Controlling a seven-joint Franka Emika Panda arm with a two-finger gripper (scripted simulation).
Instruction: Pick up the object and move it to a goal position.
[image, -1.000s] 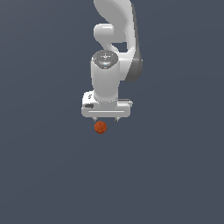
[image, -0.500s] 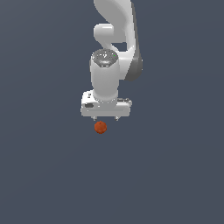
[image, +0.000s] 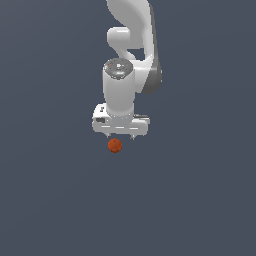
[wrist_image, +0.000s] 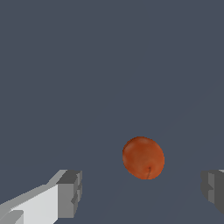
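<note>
The white arm (image: 131, 30) comes down from the top of the exterior view, bends at a grey-sided joint, and ends in a thick upright wrist that points straight down at the plain dark grey bench (image: 50, 200). At the foot of the wrist sits the broad, flat body of the claw (image: 120, 137), level and square-on, with only the short tips of its fingers showing beneath it.

The claw is spread wide and grips nothing. In the wrist view its two grey finger pads (wrist_image: 70, 192) stand far apart at opposite edges of the picture, with bare bench between them.

The orange-red ball (image: 115, 145) lies on the bench just under the claw, a little toward the exterior view's left of the claw's middle. From the wrist camera the ball (wrist_image: 143, 157) sits between the two fingers, about midway, touching neither. A small dark mark shows on its skin.

I can make out no writing or brand on the arm; a tiny red speck on the wrist's top cap is too small to read.
</note>
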